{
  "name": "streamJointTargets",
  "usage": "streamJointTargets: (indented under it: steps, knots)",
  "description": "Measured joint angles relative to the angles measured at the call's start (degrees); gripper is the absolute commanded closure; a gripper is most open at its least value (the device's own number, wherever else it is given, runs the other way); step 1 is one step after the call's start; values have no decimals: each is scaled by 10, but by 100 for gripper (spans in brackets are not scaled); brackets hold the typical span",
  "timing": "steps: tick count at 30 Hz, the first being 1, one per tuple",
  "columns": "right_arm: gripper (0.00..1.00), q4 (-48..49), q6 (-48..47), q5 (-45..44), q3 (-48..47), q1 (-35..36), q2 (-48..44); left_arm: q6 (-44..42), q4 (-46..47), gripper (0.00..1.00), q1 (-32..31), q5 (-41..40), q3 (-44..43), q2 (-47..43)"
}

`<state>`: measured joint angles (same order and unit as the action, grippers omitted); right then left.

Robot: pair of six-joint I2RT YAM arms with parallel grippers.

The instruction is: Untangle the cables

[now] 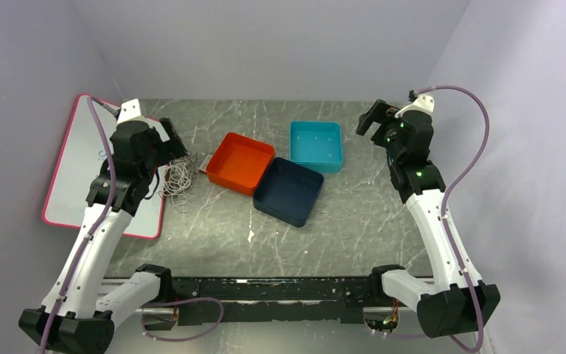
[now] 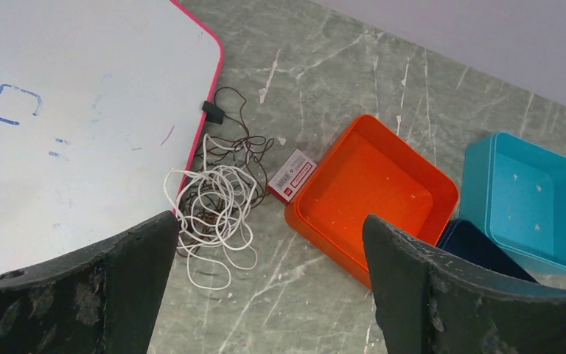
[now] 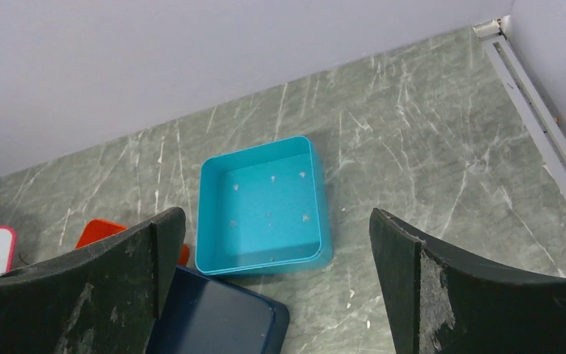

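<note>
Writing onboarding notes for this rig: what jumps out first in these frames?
Three bright trays sit packed close together mid-table: the orange tray, the teal tray and the navy tray. Left of them, the cables lie in one white-and-dark tangle at the edge of the pink-rimmed whiteboard, with the open left gripper hovering above. The right gripper, also open, hangs to the right of the teal tray.

Left tool (image 2: 269,221) and right tool (image 3: 278,214) gape, raised.
</note>
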<state>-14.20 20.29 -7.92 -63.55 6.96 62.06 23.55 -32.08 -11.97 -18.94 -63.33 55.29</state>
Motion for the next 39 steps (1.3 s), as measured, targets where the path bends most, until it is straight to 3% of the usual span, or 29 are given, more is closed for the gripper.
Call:
streamJointTargets:
  steps: [17, 26, 39]
  knots:
    - [0, -5, 27, -20, 0, -2, -14, -11, 5, 0, 8, 33, 3, 14]
    - [0, -15, 35, 0, 11, -2, -5, -33, -5, 0, 124, 160, -32, 94]
    - [0, -50, 44, 115, 13, -2, 41, -121, -17, 1, 178, 277, -45, 240]
